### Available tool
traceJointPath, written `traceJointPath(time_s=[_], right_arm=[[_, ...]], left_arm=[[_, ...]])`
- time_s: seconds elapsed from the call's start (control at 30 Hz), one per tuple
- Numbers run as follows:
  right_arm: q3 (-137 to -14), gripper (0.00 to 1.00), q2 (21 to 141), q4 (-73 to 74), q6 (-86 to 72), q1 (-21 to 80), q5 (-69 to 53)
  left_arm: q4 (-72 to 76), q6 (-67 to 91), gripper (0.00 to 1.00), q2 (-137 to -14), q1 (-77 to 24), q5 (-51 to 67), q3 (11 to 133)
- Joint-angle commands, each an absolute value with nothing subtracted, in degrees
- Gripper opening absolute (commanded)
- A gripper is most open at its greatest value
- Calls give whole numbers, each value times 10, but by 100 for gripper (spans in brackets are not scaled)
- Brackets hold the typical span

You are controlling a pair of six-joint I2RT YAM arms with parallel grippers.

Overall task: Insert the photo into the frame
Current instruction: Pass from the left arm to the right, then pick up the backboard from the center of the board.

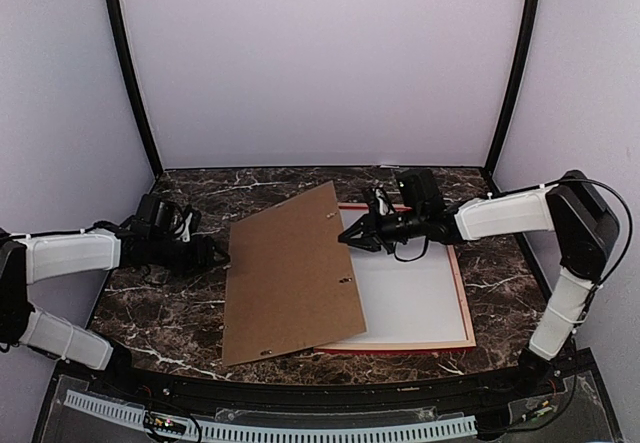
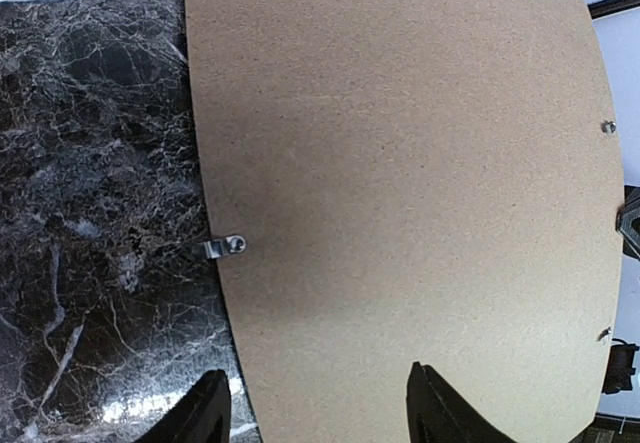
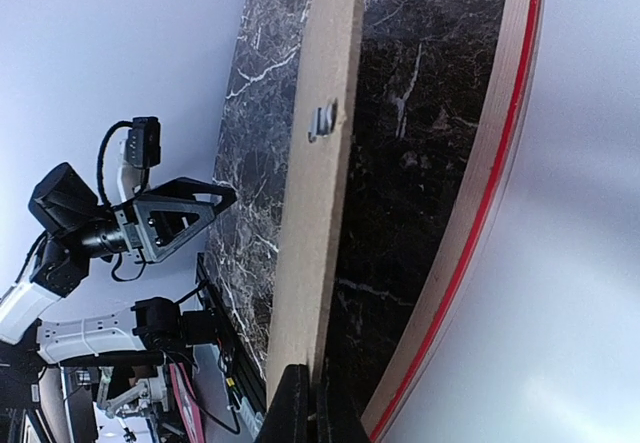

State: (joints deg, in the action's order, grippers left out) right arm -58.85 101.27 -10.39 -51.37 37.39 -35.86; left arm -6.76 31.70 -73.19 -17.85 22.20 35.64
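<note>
The frame [image 1: 465,303] lies flat on the dark marble table, right of centre, its red rail [image 3: 480,223] edged in pale wood. A plain white surface [image 1: 410,288] fills its opening. The photo is out of view. A brown backing board [image 1: 290,273] slants over the frame's left side, its right edge raised. My right gripper [image 1: 350,240] is shut on that raised edge, fingers [image 3: 300,403] pinching the board [image 3: 320,193]. My left gripper [image 1: 205,253] stands open at the board's left edge, the board [image 2: 400,163] just beyond its fingertips [image 2: 425,403], with nothing held.
Small metal clips [image 2: 225,247] stick out from the board's edges, one [image 3: 322,121] near my right fingers. Pale walls with black posts [image 1: 130,73] close in the table [image 1: 180,323] at back and sides. A black rail [image 1: 300,403] runs along the near edge.
</note>
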Motion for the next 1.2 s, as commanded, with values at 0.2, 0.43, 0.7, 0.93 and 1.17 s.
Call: traceJointPath(time_s=[0.2,0.43,0.7,0.93,1.17], right_arm=[[-534,0,965,-192,-523,338,-393],[-532,0,958,-157,-501,333,-373],[-531,0,961,-150,-497,332,-372],[-529,0,967,-152,-497,333,-372],[-533,3,972,-138,-491,334,-370]], left_arm=[[-12,318,62,-770,-175,260,331],[29,334,68,-812,-177,287,315],[59,349,68,-848,-194,298,310],[77,360,68,-881,-214,303,317],[99,370,68,-920,-239,307,329]])
